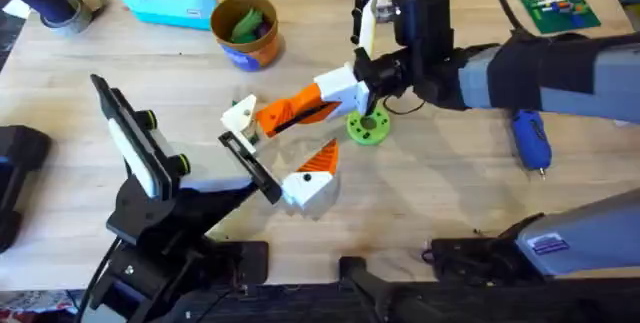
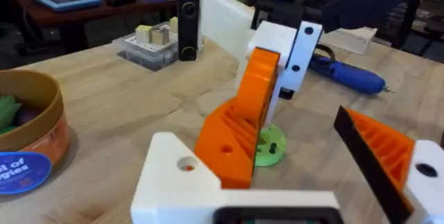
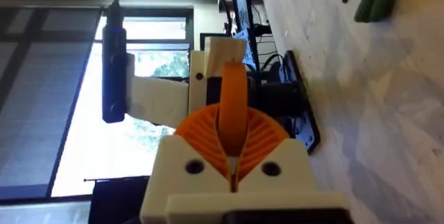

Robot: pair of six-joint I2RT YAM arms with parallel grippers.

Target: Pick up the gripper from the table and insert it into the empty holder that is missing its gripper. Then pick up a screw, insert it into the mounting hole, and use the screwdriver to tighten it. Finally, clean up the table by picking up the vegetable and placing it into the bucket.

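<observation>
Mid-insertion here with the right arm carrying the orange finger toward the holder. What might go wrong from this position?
1. The gripper sits pinched in the right gripper at a slant to the empty holder, so it may jam rather than slide in.
2. The green disc lies right beneath the right gripper and may get knocked.
3. The screwdriver lies under the right arm, and a sweep back might roll it off.

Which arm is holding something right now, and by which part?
The right gripper holds the orange finger by its upper end, the lower end pointing toward the white holder. The left gripper holds nothing.
</observation>
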